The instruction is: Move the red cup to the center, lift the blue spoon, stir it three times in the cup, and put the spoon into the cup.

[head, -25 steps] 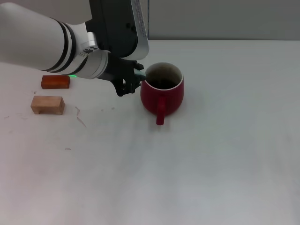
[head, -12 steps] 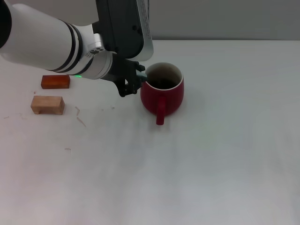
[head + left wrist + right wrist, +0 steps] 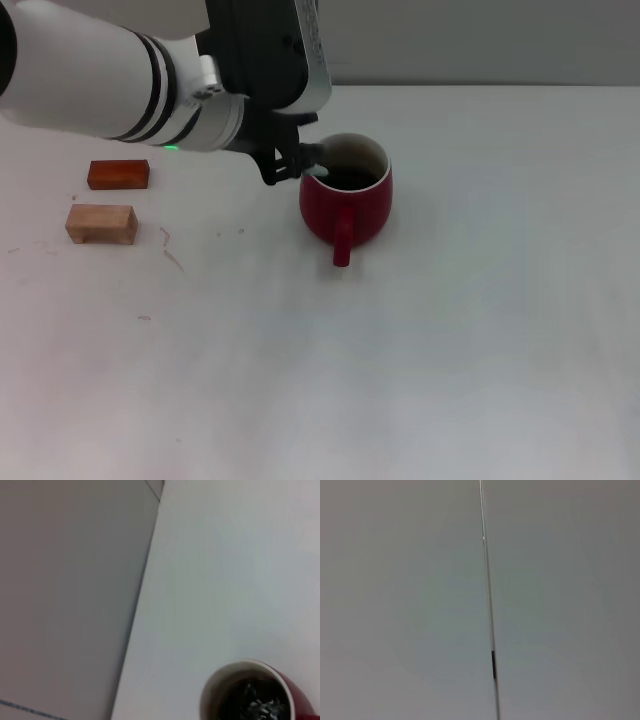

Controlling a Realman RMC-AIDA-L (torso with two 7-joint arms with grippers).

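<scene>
At the cup's (image 3: 346,198) rim, left gripper (image 3: 300,160) fingers, opening to let go of the light, slippery spoon's (image 3: 316,164) handle, need to leave it in the cup.

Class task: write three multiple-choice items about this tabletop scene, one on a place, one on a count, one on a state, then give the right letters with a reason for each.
1. Where is the left end effector?
A. at the red cup's rim, on the robot's left side of it
B. over the wooden blocks
C. at the table's near edge

2. How many small blocks lie on the table?
A. one
B. two
C. four

3. How does the red cup stand?
A. on its side
B. upside down
C. upright, handle toward the robot

Answers:
1 A: the head view shows the dark end effector against the cup's left rim.
2 B: an orange-red block and a tan block lie one behind the other to the robot's left.
3 C: the open mouth faces up and the handle points at the camera.
</scene>
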